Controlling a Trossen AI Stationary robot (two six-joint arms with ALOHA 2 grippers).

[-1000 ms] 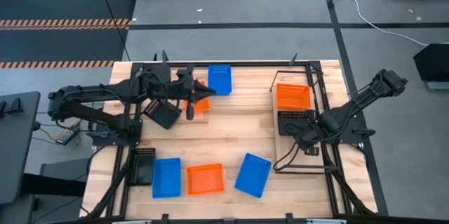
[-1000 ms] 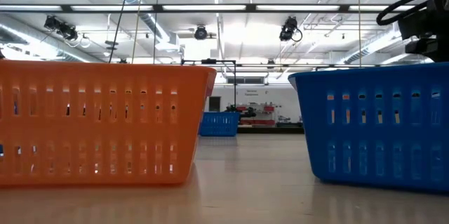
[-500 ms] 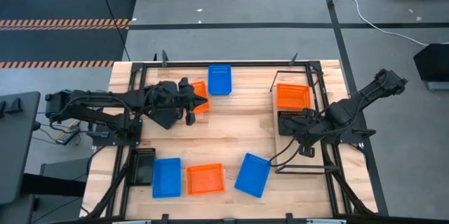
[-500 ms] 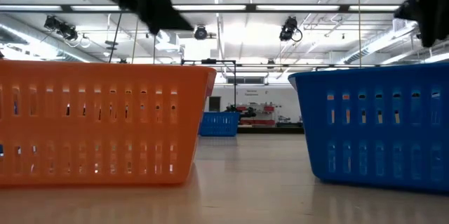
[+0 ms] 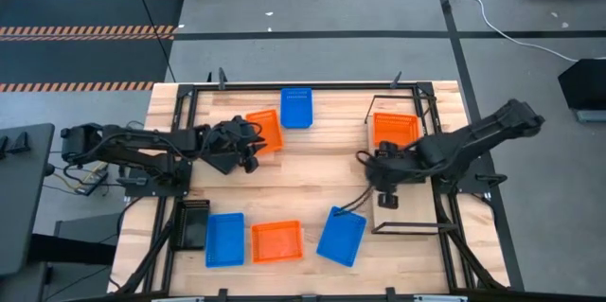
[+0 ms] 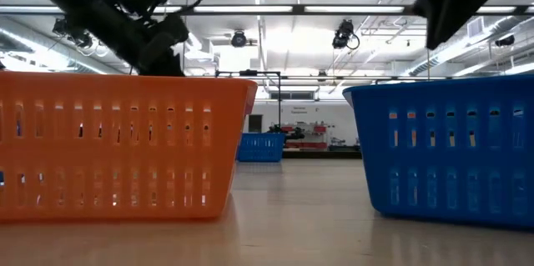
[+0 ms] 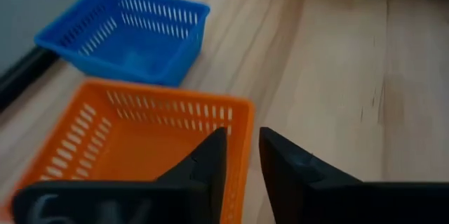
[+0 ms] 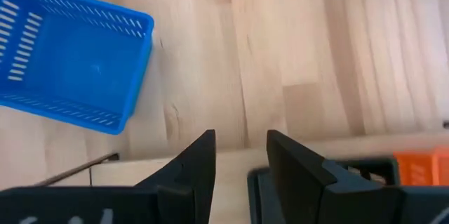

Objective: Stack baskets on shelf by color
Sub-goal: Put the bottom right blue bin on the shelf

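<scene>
At the table's left edge the left arm is reaching across the far left part of the top, nearly level, and the left gripper (image 5: pixel 248 143) is hovering at the near rim of an orange perforated plastic basket (image 5: pixel 264 130); its two dark fingers (image 7: pixel 210 164) are standing a narrow gap apart with nothing between them, just over that rim. Just beyond it a blue mesh-sided plastic basket (image 5: pixel 296 107) is lying at the far edge. Along the near edge a black basket (image 5: pixel 194 223), a blue basket (image 5: pixel 225 239), an orange basket (image 5: pixel 276 241) and a tilted blue basket (image 5: pixel 342 236) are sitting in a row. These trays look light, thin-walled and somewhat springy, so I judge that a pinch on one long wall, near its middle, would carry one without twisting; the smooth plastic may be slippery, so the fingers should bite below the rolled rim. Further right the right arm is folding inward from the table's right side, and the right gripper (image 5: pixel 382 174) is hanging above the near end of the light wooden shelf in its thin black wire frame (image 5: pixel 398 215), fingers (image 8: pixel 193 161) parted and empty. An orange basket on the shelf (image 5: pixel 395 129) is resting at the shelf's far end.
</scene>
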